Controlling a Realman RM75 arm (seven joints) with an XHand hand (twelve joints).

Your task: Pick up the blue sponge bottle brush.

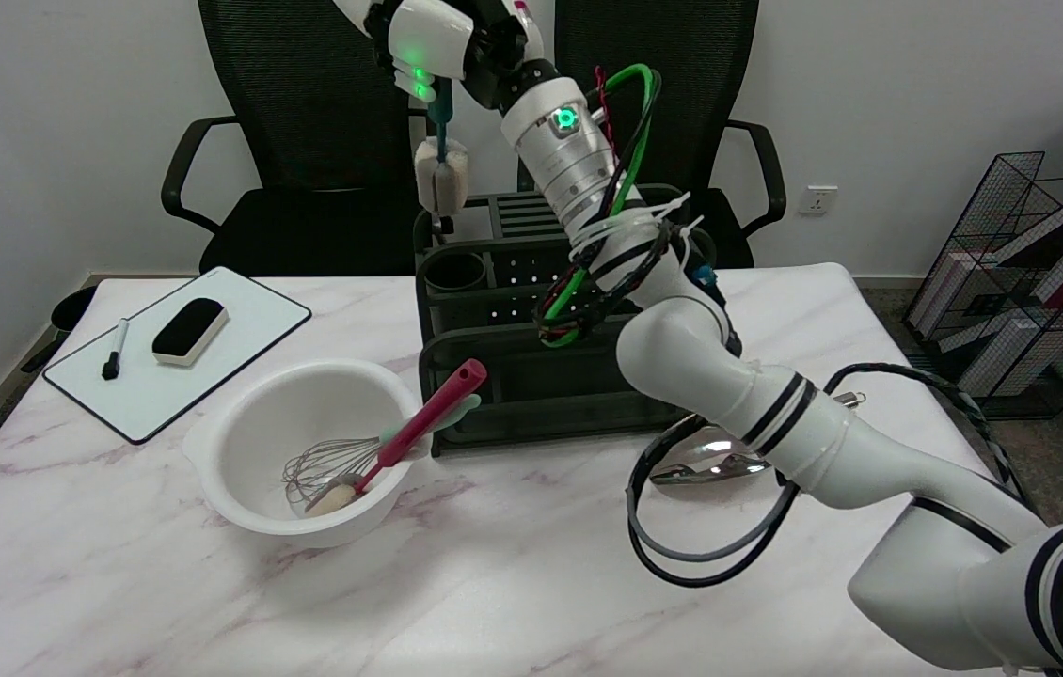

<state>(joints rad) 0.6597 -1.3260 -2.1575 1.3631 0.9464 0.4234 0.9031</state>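
Teal-handled, the bottle brush [442, 169] hangs straight down from the robot hand [428, 42], which grips its top. Its sponge head sits clear above the black rack [531, 376] on the bench [494, 564].

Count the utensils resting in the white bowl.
2: a whisk and a red-handled spatula, both leaning inside the white bowl. Smaller items underneath could be hidden.
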